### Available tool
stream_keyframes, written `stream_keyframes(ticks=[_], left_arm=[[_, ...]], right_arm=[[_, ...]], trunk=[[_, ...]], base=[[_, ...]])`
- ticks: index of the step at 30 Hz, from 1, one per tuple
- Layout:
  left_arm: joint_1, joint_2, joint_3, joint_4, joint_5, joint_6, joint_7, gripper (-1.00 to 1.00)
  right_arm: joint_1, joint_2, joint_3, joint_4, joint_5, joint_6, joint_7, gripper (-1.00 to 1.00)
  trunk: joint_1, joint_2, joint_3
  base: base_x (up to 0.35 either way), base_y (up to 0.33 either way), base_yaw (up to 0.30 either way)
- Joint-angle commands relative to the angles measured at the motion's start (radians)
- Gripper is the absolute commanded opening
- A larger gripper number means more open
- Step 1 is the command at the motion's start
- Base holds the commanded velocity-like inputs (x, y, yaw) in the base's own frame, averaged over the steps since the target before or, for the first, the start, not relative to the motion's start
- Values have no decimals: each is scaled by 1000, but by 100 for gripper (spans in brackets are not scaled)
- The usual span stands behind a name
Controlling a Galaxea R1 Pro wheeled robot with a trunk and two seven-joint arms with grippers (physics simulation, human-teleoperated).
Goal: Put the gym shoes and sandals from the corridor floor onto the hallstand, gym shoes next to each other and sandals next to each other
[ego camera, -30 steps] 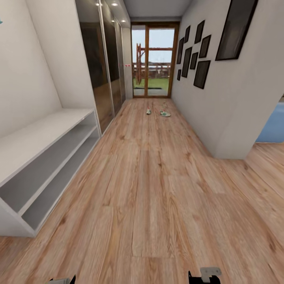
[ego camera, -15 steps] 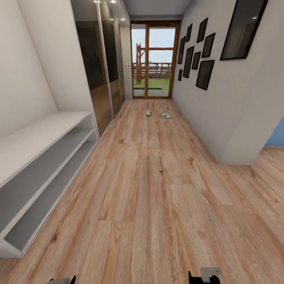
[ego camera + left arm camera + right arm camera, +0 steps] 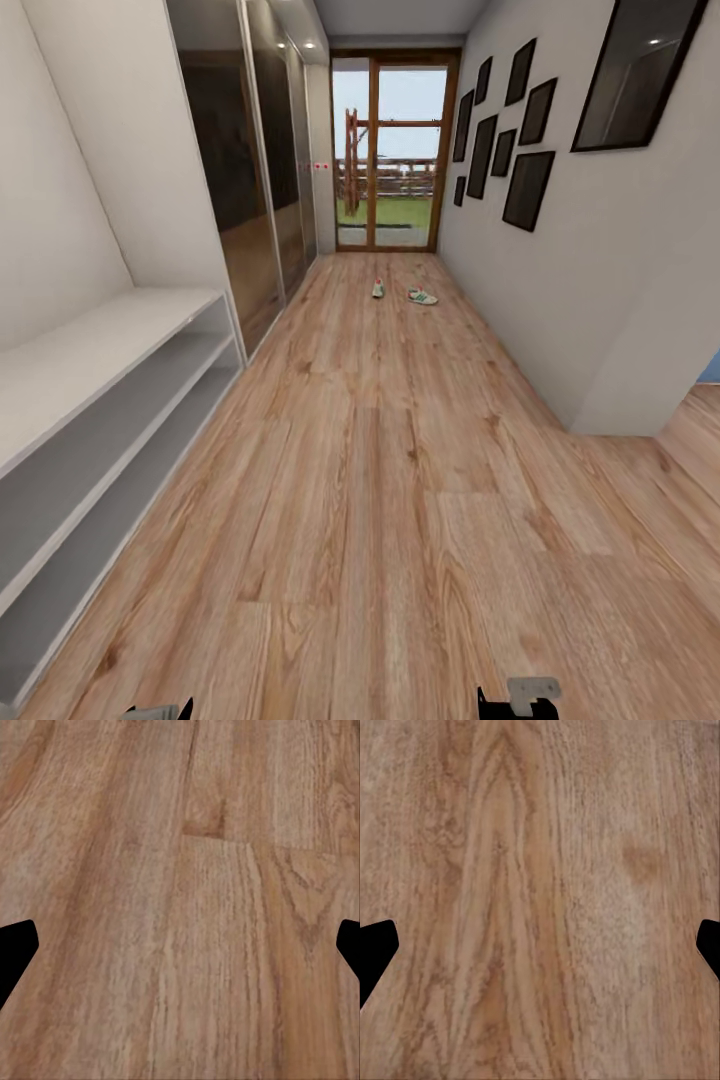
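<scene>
floor (image 3: 400,480): matt wood-grain planks. rack (image 3: 90,400), 9 o'clock: smooth matt pale grey. wardrobe doors (image 3: 250,190), 11 o'clock: glossy dark, reflective.

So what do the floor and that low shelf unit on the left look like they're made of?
The corridor floor looks like light brown wood or laminate planks: grain and board seams show. The hallstand seems painted or laminated board, pale grey and matte, with no visible grain.

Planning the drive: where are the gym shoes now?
In the head view, the gym shoes lie far down the corridor floor, near the glass door.
</scene>
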Motion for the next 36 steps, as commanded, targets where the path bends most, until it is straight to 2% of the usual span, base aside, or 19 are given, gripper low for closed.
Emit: stream_keyframes(ticks=[1, 24, 36], left_arm=[[-1, -1, 8, 1, -2, -2, -10, 100], [-1, -2, 6, 1, -3, -2, -10, 100], [-1, -2, 4, 6, -3, -2, -10, 100]], right_arm=[[-1, 0, 0, 1, 8, -1, -6, 100], [-1, 10, -2, -2, 3, -3, -9, 100], [-1, 8, 3, -65, 8, -5, -6, 100]], trunk=[[0, 0, -1], [0, 0, -1], [0, 0, -1]], base=[[338, 0, 0], [337, 0, 0], [338, 0, 0]])
